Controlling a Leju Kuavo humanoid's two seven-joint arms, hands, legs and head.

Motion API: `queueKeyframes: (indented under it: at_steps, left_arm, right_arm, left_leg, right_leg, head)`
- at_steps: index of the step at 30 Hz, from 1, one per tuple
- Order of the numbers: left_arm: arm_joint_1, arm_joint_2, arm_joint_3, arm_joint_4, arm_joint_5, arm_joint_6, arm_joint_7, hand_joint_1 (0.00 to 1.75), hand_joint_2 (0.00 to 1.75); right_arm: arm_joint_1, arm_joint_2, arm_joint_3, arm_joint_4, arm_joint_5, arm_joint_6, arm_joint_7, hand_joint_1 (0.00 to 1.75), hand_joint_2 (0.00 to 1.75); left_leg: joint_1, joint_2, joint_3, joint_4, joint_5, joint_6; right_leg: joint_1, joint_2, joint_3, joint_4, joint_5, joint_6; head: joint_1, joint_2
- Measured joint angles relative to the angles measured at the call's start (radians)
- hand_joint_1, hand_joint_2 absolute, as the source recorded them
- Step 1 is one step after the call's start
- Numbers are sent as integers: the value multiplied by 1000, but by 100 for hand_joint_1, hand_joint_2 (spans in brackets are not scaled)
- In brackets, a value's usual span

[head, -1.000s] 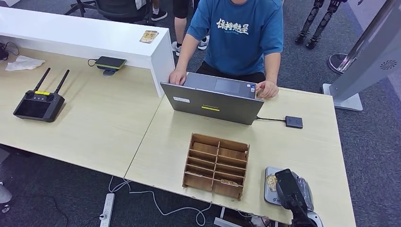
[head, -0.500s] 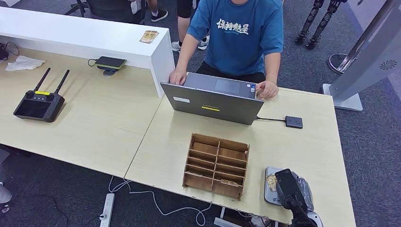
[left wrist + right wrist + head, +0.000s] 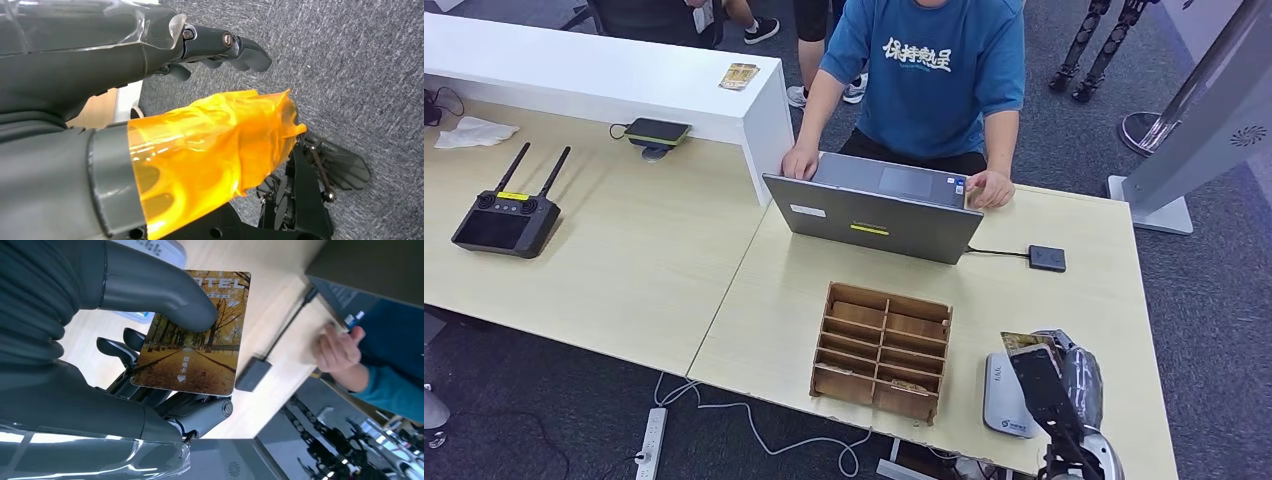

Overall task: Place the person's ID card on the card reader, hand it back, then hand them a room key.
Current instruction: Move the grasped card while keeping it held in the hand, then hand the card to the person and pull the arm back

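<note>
- The robot's right hand (image 3: pixel 1054 385) hovers above the table's near right corner, its thumb (image 3: pixel 165 290) pressed on the face of a card (image 3: pixel 195 335) and its darker fingers (image 3: pixel 150 390) curled behind it: the card is firmly held, lifted off the surface.
- The card carries an autumn avenue of yellow trees and the letters "OTEL" along one edge; in the head view only its top edge (image 3: pixel 1027 343) peeks above the hand.
- Just beside the hand, on the table (image 3: pixel 1074 300) near its front edge, lies the pale grey card reader (image 3: pixel 1004 395), flat and bare on top.
- A wooden card rack (image 3: pixel 882 350) with two columns of slots sits near the middle of the front edge, left of the reader; something small lies in a lower right slot.
- Across the table, at the far edge, a person in a blue T-shirt (image 3: pixel 934 70) rests both hands on an open grey laptop (image 3: pixel 874 205). A cable runs from the laptop to a small black box (image 3: pixel 1046 258) near the right edge.
- The left hand (image 3: pixel 190 100) hangs over grey carpet, thumb wrapped in orange film, dark fingers slightly curled, nothing in its grasp.
- On the adjoining desk to the left lie a black remote controller with two antennas (image 3: pixel 506 215) and a phone (image 3: pixel 657 131) by the white counter.
</note>
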Motion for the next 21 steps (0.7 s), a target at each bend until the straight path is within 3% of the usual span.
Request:
queueKeyframes:
  at_steps: [10,21]
  left_arm:
    - [0,0,0,0,-15,-1,0,0,0]
    - [0,0,0,0,-18,-1,0,0,0]
  right_arm:
    - [-96,0,9,-8,-23,18,-5,175,175]
    - [-125,0,16,-2,-36,22,-5,175,175]
  left_leg:
    - [0,0,0,0,0,0]
    - [0,0,0,0,0,0]
  right_leg:
    - [0,0,0,0,0,0]
    - [0,0,0,0,0,0]
  head:
    - [0,0]
    - [0,0]
